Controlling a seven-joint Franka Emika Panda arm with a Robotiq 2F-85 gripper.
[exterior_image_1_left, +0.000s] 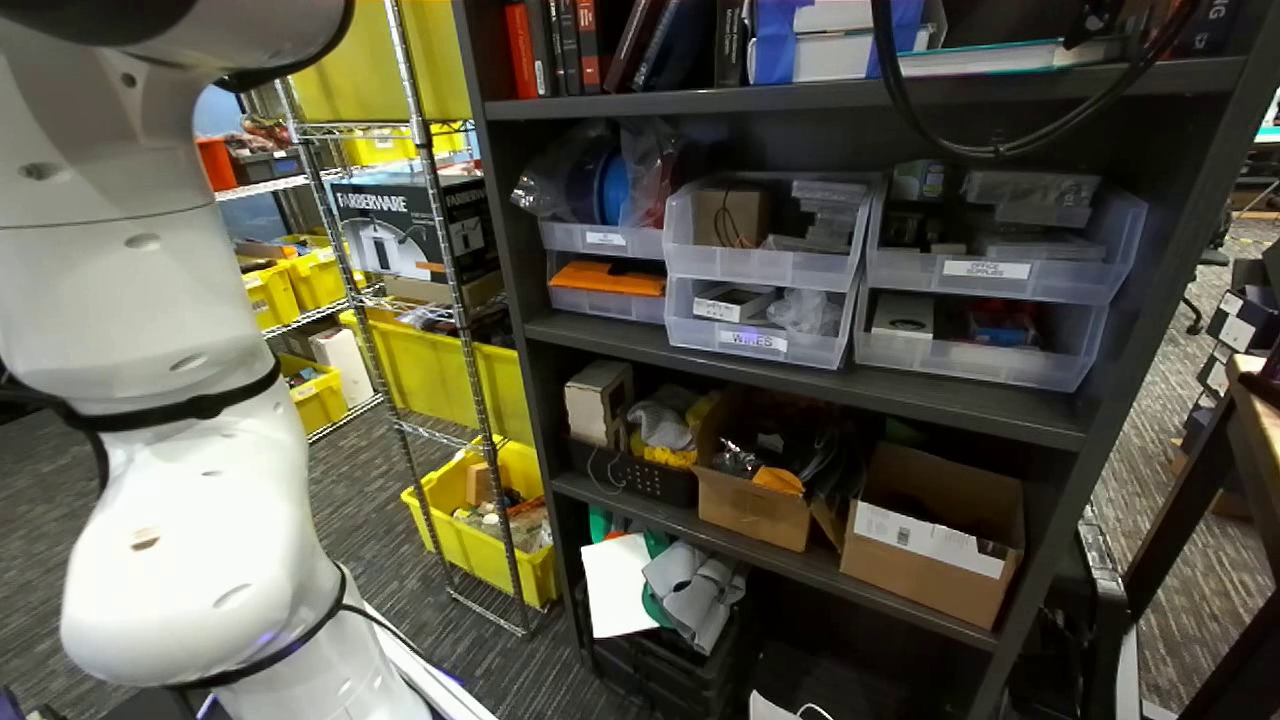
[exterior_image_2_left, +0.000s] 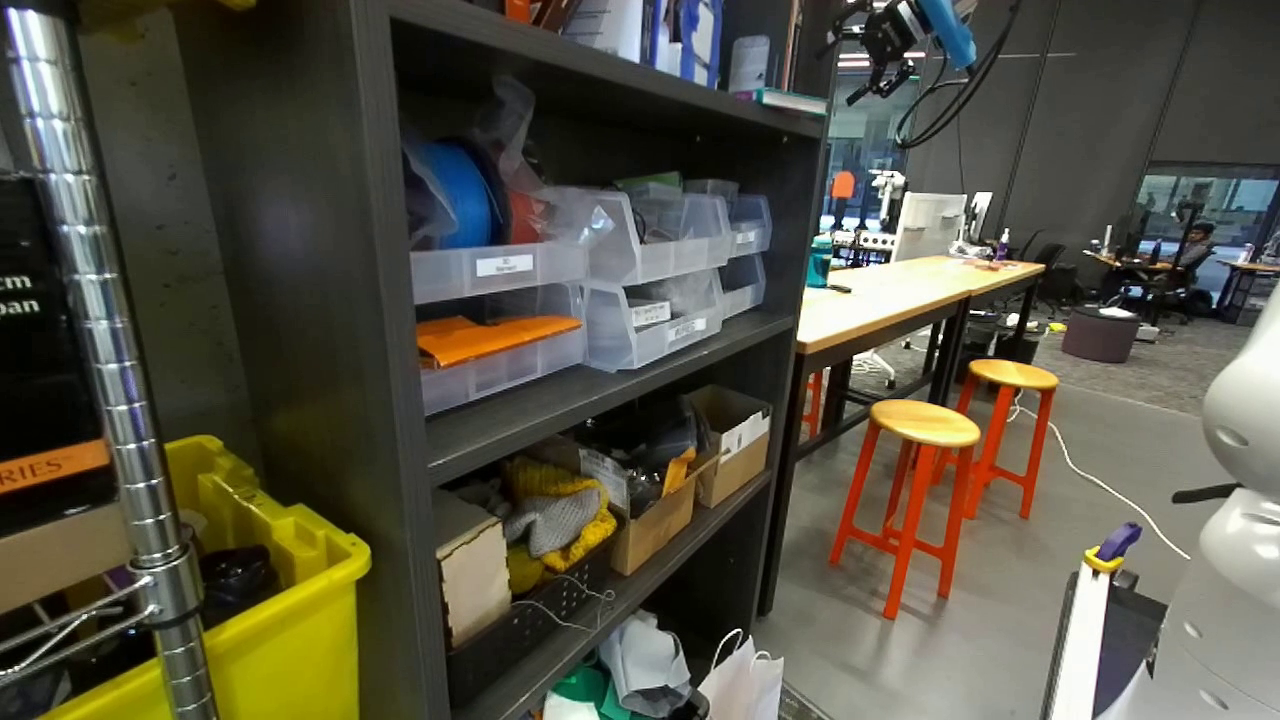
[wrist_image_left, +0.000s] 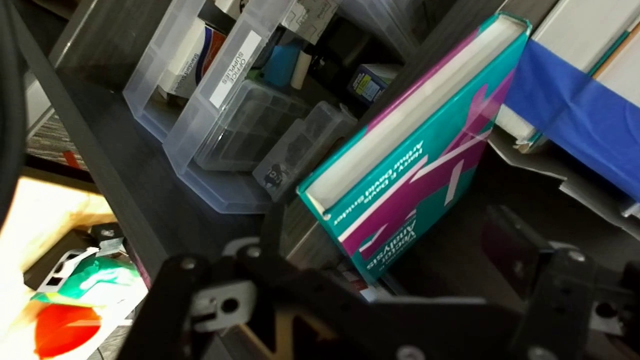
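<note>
Up on the dark-grey shelf board (exterior_image_1_left: 650, 102), a flat teal-and-magenta hardback bk (wrist_image_left: 425, 165) lies just beside thick white bks (wrist_image_left: 572, 40) bound w/ blue wrap (wrist_image_left: 575, 110). Black two-finger gripper (wrist_image_left: 390, 230) is nr the bk's end, jaws wide apart, nothing held. Clear plastic bin (wrist_image_left: 197, 125), lbl'd OFFICE SUPPLIES, sits one shelf below.

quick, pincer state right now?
Pincer: open, holding nothing; the teal and purple book lies ahead of it, ungripped.
</note>
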